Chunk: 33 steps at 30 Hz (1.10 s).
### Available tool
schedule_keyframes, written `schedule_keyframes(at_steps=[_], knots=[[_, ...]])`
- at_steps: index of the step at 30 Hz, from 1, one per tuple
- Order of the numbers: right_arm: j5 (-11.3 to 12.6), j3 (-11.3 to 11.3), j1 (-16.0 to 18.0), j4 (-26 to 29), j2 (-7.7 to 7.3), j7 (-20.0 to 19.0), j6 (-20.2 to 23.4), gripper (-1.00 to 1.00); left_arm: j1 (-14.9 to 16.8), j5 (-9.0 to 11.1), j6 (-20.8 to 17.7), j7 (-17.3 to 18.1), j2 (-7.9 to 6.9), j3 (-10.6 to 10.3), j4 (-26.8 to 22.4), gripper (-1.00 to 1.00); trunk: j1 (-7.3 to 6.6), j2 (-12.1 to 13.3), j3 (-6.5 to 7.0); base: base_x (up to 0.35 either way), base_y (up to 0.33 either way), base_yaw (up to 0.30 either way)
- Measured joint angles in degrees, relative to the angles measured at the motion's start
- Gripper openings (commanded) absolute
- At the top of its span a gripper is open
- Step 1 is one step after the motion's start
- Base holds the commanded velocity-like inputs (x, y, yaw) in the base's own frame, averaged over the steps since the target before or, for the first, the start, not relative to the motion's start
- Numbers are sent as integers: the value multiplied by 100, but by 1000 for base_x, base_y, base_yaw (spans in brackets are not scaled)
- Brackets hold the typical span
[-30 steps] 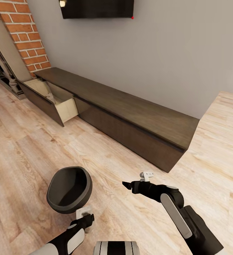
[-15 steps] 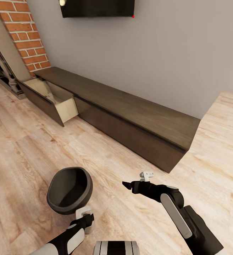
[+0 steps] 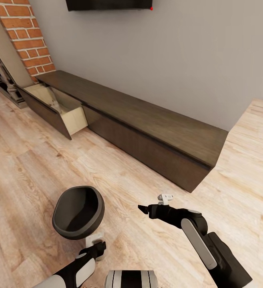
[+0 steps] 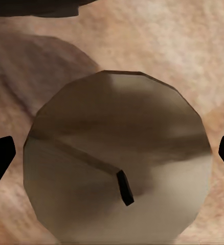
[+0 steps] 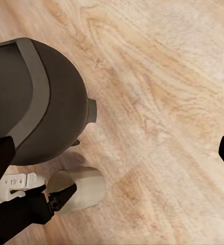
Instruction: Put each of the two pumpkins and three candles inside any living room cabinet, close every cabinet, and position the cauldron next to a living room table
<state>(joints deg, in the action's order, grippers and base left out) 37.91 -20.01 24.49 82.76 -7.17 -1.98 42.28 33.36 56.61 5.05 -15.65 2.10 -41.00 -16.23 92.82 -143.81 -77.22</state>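
The left gripper (image 4: 112, 153) hangs over a candle (image 4: 117, 158), jaws spread wide. Drop straight, centring before closing, clear of the cauldron (image 3: 78, 212) at twelve o'clock. The right gripper (image 5: 112, 158) is open, empty.

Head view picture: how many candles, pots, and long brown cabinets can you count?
Candles: 1, the pale candle at the left gripper.
Pots: 1, the black cauldron on the floor.
Cabinets: 1, the long dark-brown cabinet, with one drawer pulled open.
Total: 3 things.
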Motion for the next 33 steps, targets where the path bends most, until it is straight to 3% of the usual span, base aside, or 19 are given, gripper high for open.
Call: schedule_keyframes(at_steps=[12,16,26,27,33], knots=[[1,0,0,0,0,-1,-1,100,2,-11,-4,22,11,-8,-1,100,0,0,-1,0,0,0],[0,0,0,0,0,-1,1,100,0,-11,-4,22,11,-7,0,100,10,-5,-89,0,0,0],[1,0,0,0,0,-1,0,100,1,-4,3,23,12,-8,0,100,10,-6,-89,0,0,0],[1,0,0,0,0,-1,0,100,0,-3,4,23,10,-8,0,-100,10,-6,-89,0,0,0],[1,0,0,0,0,0,0,100,-7,-13,12,28,7,-16,-6,-100,10,-6,-89,0,0,0]])
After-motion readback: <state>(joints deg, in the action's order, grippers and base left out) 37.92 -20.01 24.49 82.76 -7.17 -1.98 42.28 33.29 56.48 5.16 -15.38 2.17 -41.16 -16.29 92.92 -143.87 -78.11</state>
